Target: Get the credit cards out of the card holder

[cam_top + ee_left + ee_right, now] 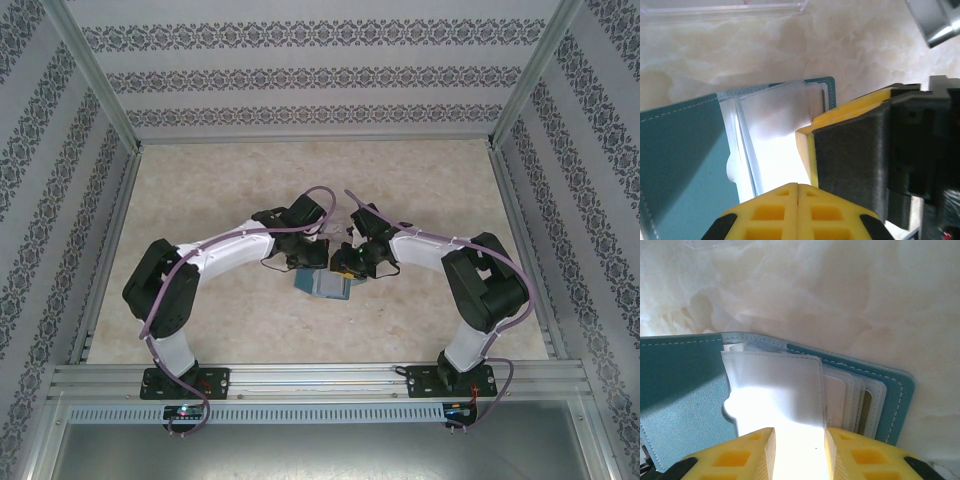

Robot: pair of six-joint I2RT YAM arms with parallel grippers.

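The left tool [798,197] had its yellow fingers pressed together, tip to tip, right over the open card holder [680,165], toward the far edge of its clear plastic sleeves [772,130]. Whether a sleeve was pinched between them could not be told. The right tool [795,435] had its fingers apart, and one clear sleeve ran into the gap between them. From the left wrist, one of the right tool's yellow and black fingers [855,150] stood just beside the holder's right-hand page.

The card holder lay opened like a book on the bench [840,300], teal covers outward. In the stepped slots of its right-hand page sat the cards [836,400], pale edges showing, with an olive strip in the slot nearest the holder's outer edge. The sleeve in front looked empty, though glare washed out its lower part.

From above, the left arm [220,250] and right arm [440,250] bent inward from either side and met over the holder, wrists tipped down. A clear tray [720,10] lay on the bench beyond the holder, apart from it.
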